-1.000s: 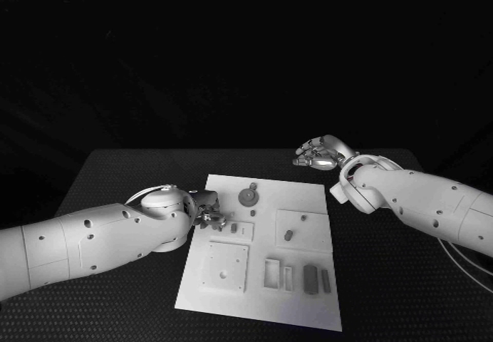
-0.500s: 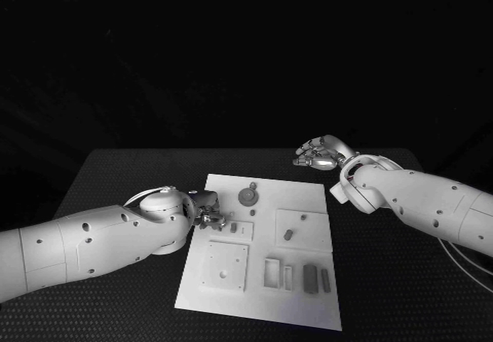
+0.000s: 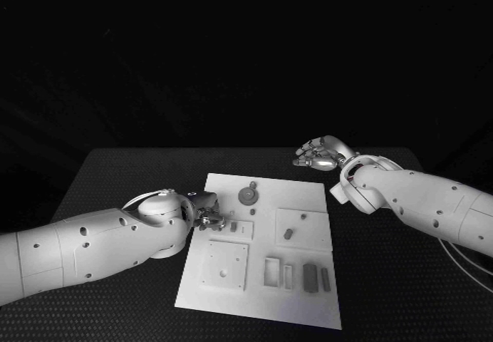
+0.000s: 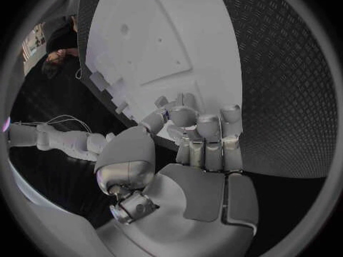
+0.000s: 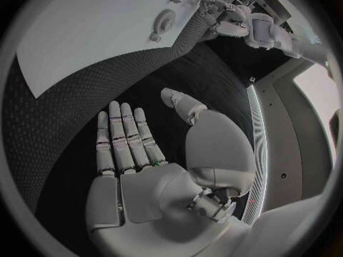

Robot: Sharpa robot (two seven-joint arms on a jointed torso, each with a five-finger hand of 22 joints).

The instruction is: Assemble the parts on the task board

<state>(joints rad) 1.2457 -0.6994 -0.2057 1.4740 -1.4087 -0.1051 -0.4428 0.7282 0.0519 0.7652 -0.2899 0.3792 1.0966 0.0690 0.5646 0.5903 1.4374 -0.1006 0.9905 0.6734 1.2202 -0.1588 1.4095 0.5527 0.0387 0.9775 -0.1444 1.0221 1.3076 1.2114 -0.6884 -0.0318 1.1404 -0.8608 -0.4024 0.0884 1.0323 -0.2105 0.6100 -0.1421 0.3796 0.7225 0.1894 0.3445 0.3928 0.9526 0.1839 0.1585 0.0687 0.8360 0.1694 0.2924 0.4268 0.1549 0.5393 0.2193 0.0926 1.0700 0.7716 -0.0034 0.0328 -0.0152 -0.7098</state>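
Head view, catalogued from left to right, with the task board (image 3: 308, 192) taken as landmark; the board is laid flat in the middle of the black desk (image 3: 123, 178).

1. Left robot hand (image 3: 209, 216): placed at the board's left edge, over its upper-left part. In the left wrist view the fingers (image 4: 207, 132) are seen curled inward above the board's edge. Whether anything is pinched between them cannot be told.

2. Square plate (image 3: 225, 265): set into the board's lower-left part, below the left robot hand, flat, with a small hole near its middle.

3. Small part (image 3: 235, 228): stood on the board just right of the left robot hand. Contact with the fingers cannot be judged.

4. Gear-shaped part (image 3: 248, 194): laid on the board's upper part, near the far edge, right of the left robot hand. The same round part (image 5: 163, 21) is recorded in the right wrist view.

5. Raised panel with two small parts (image 3: 288, 233): in the board's middle right.

6. Row of slots and narrow parts (image 3: 310, 274): along the board's lower right, near the front edge.

7. Right robot hand (image 3: 320, 154): held off the board, beyond its far right corner, above the desk. In the right wrist view its fingers (image 5: 125, 137) are shown straight and apart, thumb out to the side, nothing held.
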